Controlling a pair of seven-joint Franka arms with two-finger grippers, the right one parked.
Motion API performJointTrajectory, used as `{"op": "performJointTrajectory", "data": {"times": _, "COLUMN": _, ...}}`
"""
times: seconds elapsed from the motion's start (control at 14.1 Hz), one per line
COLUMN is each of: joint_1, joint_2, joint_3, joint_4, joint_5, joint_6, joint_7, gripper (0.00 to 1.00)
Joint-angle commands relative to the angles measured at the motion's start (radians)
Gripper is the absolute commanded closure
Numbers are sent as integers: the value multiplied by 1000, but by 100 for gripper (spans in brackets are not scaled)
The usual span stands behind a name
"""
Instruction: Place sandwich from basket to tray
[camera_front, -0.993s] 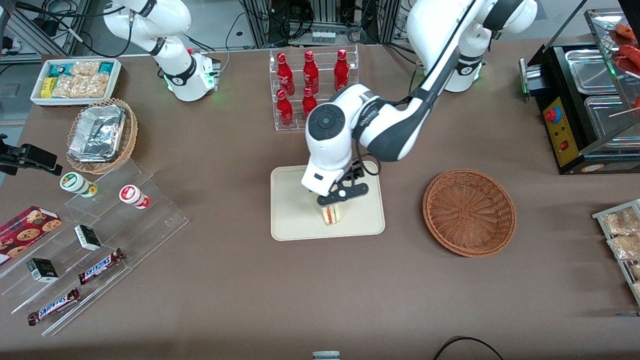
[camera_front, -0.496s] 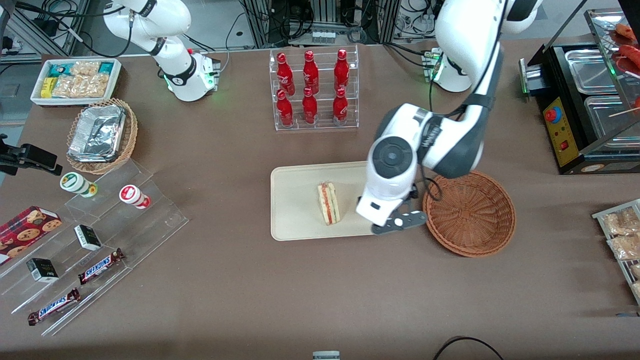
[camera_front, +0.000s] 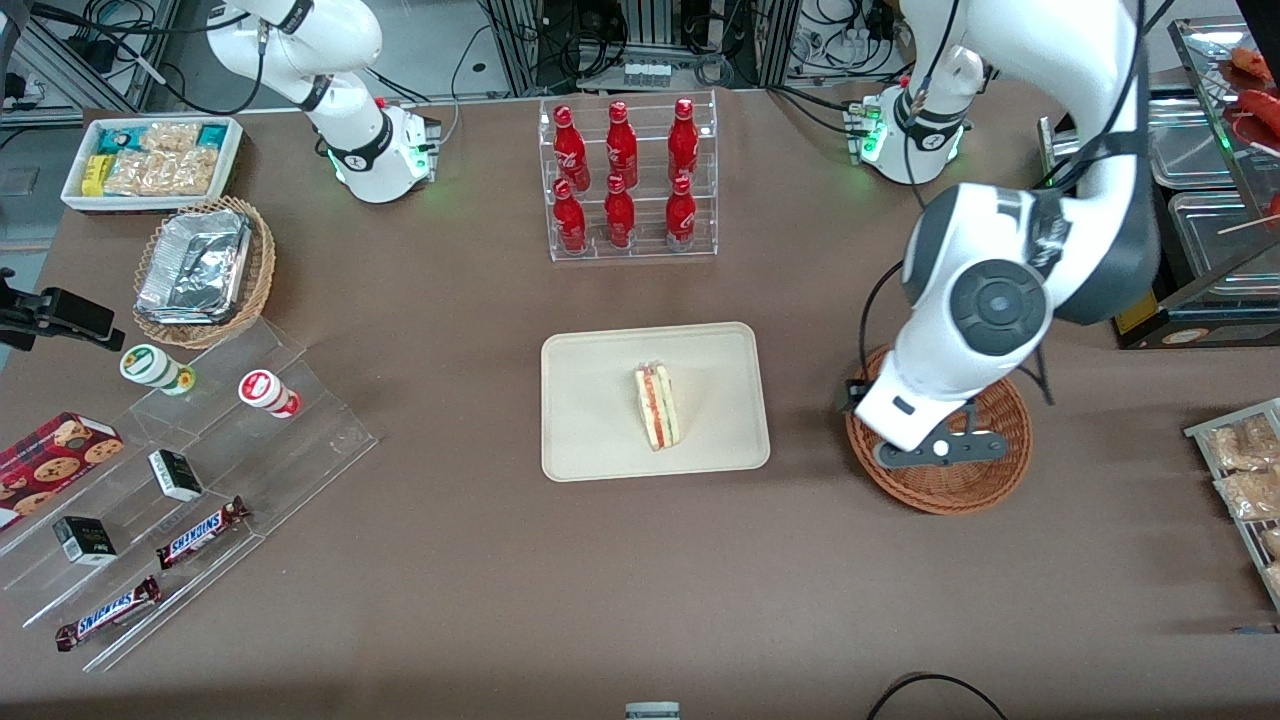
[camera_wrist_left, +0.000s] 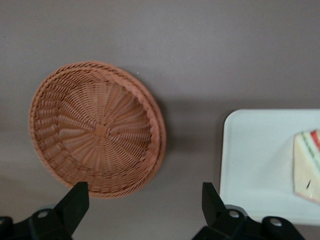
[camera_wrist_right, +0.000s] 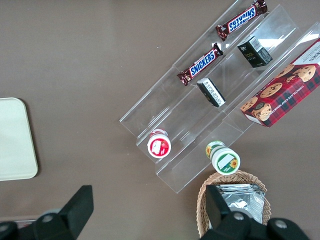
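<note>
While sandwich sits on tray, gripper hovers above basket w/ jaws apart.

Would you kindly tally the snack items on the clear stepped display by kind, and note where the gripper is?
Snickers bars: 2
Small dark boxes: 2
Lidded cups: 2
Cookie box: 1
Total: 7
The open gripper hovers over the basket; the sandwich lies on the tray.
</note>
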Motion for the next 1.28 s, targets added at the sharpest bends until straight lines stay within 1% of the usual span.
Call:
{"op": "performJointTrajectory", "data": {"times": 0.0, "joint_1": -17, "joint_2": -80, "joint_3": 60, "joint_4": -33, "joint_5": -31, "joint_6": -75, "joint_7": 128, "gripper": 0}}
{"op": "performJointTrajectory", "data": {"times": 0.28, "joint_1": -16, "joint_2": -141, "joint_3": 103, "joint_4": -15, "joint_5": -31, "joint_6": -187, "joint_7": 299, "gripper": 0}}
{"op": "performJointTrajectory", "data": {"times": 0.5, "joint_1": -10, "joint_2": -184, "joint_3": 107, "joint_4": -18, "joint_5": -26, "joint_6": -195, "joint_7": 330, "gripper": 0}}
{"op": "performJointTrajectory", "data": {"times": 0.57, "joint_1": 63, "joint_2": -189, "joint_3": 91, "joint_4": -21, "joint_5": -23, "joint_6": -197, "joint_7": 330, "gripper": 0}}
{"op": "performJointTrajectory", "data": {"times": 0.64, "joint_1": 117, "joint_2": -201, "joint_3": 24, "joint_4": -21, "joint_5": -25, "joint_6": -197, "joint_7": 333, "gripper": 0}}
{"op": "performJointTrajectory", "data": {"times": 0.71, "joint_1": 168, "joint_2": -209, "joint_3": -19, "joint_4": -21, "joint_5": -20, "joint_6": -198, "joint_7": 333, "gripper": 0}}
{"op": "performJointTrajectory", "data": {"times": 0.92, "joint_1": 361, "joint_2": -239, "joint_3": -203, "joint_4": -21, "joint_5": -9, "joint_6": -211, "joint_7": 334, "gripper": 0}}
{"op": "performJointTrajectory", "data": {"times": 1.06, "joint_1": 447, "joint_2": -256, "joint_3": -285, "joint_4": -24, "joint_5": 10, "joint_6": -212, "joint_7": 334, "gripper": 0}}
{"op": "performJointTrajectory", "data": {"times": 1.21, "joint_1": 545, "joint_2": -276, "joint_3": -369, "joint_4": -27, "joint_5": 15, "joint_6": -226, "joint_7": 334, "gripper": 0}}
